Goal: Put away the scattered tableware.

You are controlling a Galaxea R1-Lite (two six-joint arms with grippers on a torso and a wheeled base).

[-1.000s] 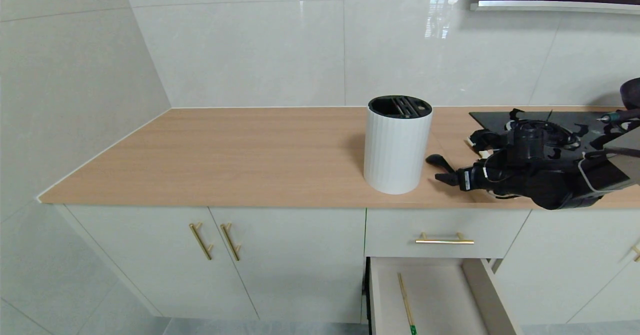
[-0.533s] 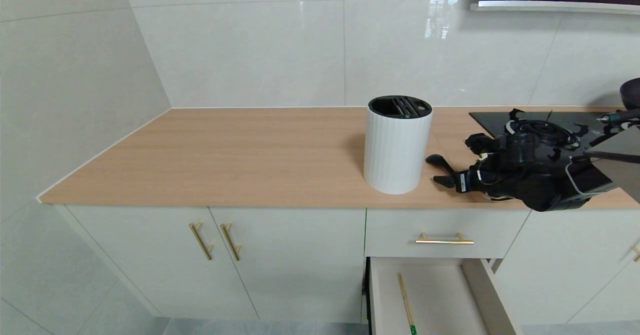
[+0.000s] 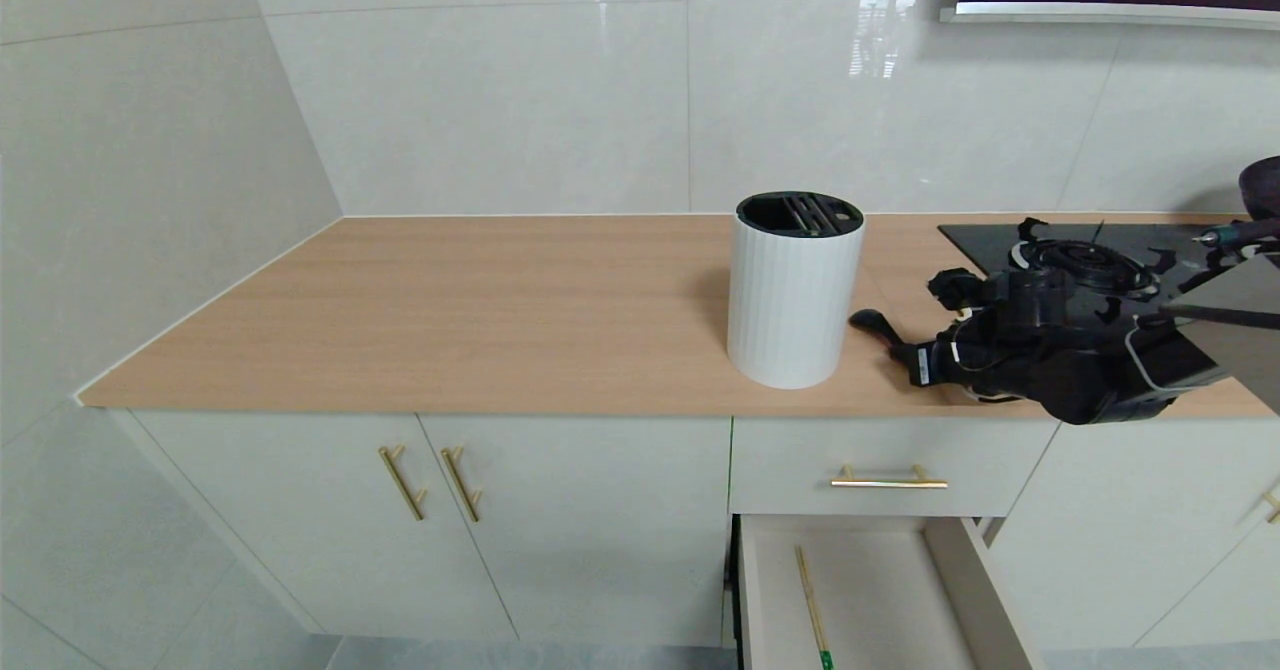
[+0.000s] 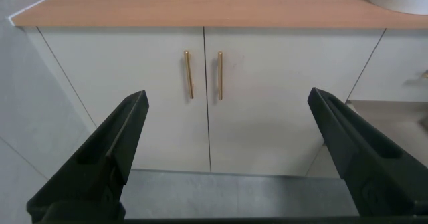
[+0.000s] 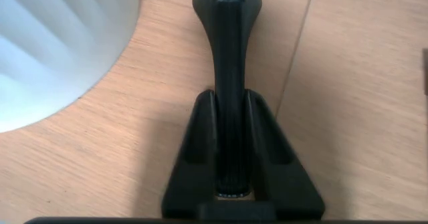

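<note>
- Head: right fingers [image 3: 900,354] closed on black handle [image 3: 872,322], low on the bench [image 3: 500,310], likely for a lift. White holder [image 3: 795,300] sits just past the tips, open drawer [image 3: 960,590] below them.
- Left wrist: left fingers [image 4: 110,157] wide open, empty, idle facing cabinet doors [image 4: 267,97].
- Right wrist: black handle [image 5: 227,63] pinched between both fingers, its end beyond the tips.

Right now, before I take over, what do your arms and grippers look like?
The right arm is bulky and matte black, with black cables looping around it and a small white label near the wrist. The right gripper has two black wedge-shaped fingers. The left gripper has two long, flat black fingers that taper toward the tips.
</note>
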